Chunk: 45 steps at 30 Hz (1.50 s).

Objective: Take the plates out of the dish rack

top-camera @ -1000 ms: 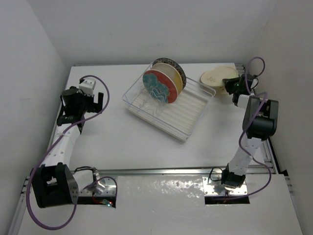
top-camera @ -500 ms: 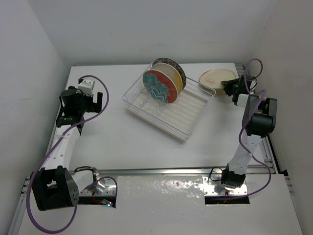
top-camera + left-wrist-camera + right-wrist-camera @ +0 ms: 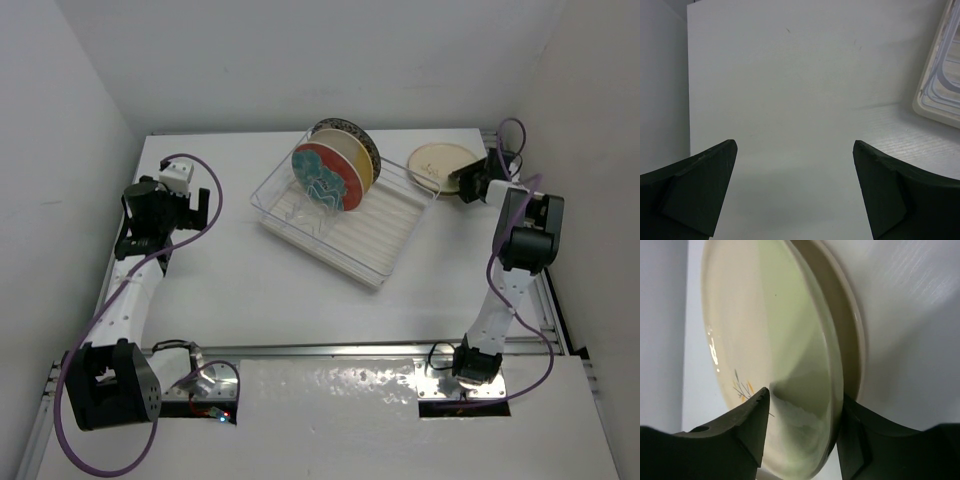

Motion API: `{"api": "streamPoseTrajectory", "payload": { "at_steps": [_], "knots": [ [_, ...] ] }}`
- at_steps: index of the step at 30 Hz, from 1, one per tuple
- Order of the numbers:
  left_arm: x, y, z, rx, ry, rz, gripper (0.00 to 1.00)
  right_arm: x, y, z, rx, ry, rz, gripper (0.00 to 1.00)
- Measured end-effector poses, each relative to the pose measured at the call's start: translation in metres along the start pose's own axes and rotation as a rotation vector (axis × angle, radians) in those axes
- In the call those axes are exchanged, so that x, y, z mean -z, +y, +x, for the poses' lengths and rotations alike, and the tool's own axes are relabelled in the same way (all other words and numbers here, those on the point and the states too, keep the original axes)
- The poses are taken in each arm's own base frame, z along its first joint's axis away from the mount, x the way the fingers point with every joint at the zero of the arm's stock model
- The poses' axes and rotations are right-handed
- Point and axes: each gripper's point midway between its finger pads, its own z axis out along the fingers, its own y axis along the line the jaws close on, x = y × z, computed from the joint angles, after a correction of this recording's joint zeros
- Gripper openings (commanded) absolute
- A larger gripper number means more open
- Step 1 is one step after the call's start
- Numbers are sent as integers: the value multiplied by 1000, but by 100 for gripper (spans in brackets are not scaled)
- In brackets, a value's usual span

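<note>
The clear dish rack (image 3: pixel 375 240) sits mid-table and its corner shows in the left wrist view (image 3: pixel 942 85). In it stand a red-rimmed teal plate (image 3: pixel 320 178), a cream/yellow plate (image 3: pixel 355 162) behind it and a dark-patterned plate (image 3: pixel 345 127) at the back. A cream plate with a sprig motif (image 3: pixel 438 158) lies flat at the far right; a second rim (image 3: pixel 852 325) shows under it. My right gripper (image 3: pixel 463 179) (image 3: pixel 802 400) is opening at the cream plate's (image 3: pixel 765 325) near rim. My left gripper (image 3: pixel 135 238) (image 3: pixel 795 165) is open and empty over bare table at the left.
White walls close in the table at the back, left and right. The right wall is close behind the right arm (image 3: pixel 525 240). A metal rail (image 3: pixel 330 350) runs along the table's near edge.
My right gripper has moved down, and the cream plate has gone from tilted up to lying flat. The left arm has not moved.
</note>
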Motion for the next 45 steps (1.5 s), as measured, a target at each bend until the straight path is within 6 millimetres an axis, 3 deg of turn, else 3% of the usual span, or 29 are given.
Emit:
{"api": "streamPoseTrajectory", "payload": {
  "at_steps": [11, 20, 23, 24, 27, 29, 33, 39, 42, 45],
  "knots": [
    [0, 0, 0, -7, 0, -1, 100, 12, -3, -13, 123, 35, 152, 61],
    [0, 1, 0, -15, -1, -1, 100, 17, -9, -13, 179, 54, 205, 60],
    [0, 2, 0, -21, 0, -5, 100, 13, -9, -15, 186, 52, 209, 54],
    [0, 2, 0, -23, 1, -6, 100, 12, -11, -14, 188, 53, 211, 44],
    [0, 3, 0, -30, 2, -10, 100, 10, -17, -15, 196, 49, 231, 30],
    [0, 4, 0, -31, 3, -13, 100, 8, -19, -15, 197, 48, 238, 29],
    [0, 4, 1, -34, 4, -16, 100, 7, -19, -14, 198, 47, 237, 33],
    [1, 5, 0, -35, 2, -22, 100, 9, -17, -15, 221, 43, 229, 54],
    [2, 6, -1, -36, -1, -24, 100, 24, -9, -18, 267, 27, 202, 59],
    [2, 5, -2, -36, -6, -19, 100, 55, 11, -27, 358, -7, 153, 61]
  ]
}}
